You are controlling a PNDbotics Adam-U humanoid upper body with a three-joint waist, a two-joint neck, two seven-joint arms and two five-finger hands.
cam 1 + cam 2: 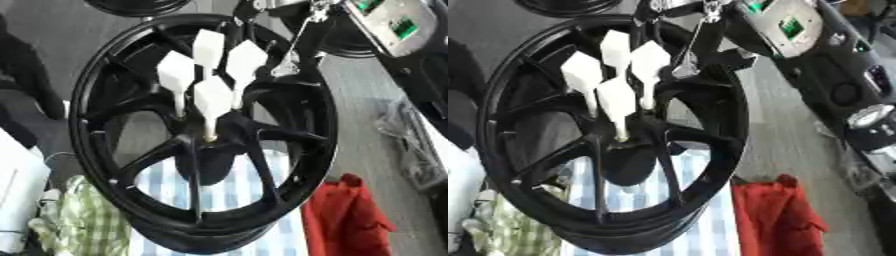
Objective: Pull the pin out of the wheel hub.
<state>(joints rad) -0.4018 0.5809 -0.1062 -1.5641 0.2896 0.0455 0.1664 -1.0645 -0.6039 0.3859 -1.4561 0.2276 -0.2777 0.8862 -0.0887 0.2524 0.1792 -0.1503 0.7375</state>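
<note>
A black spoked wheel hub (131,165) fills the middle of both views and stands tilted on a checked cloth. Several white pins with thick cube-like heads stick out of its centre; the frontmost pin (211,100) points down into the middle boss, and the others (246,60) fan out behind it. My right arm (394,25) comes in from the upper right, with a green-lit panel on its forearm. My right hand (296,47) sits dark over the rim's upper right, just right of the pin heads. Its pose is lost against the black spokes. My left hand does not show.
A blue-and-white checked cloth (236,190) lies under the hub. A red cloth (346,215) lies at the lower right, a green checked cloth (83,220) at the lower left and a white object (17,195) at the left edge. Another dark wheel (140,6) shows at the top.
</note>
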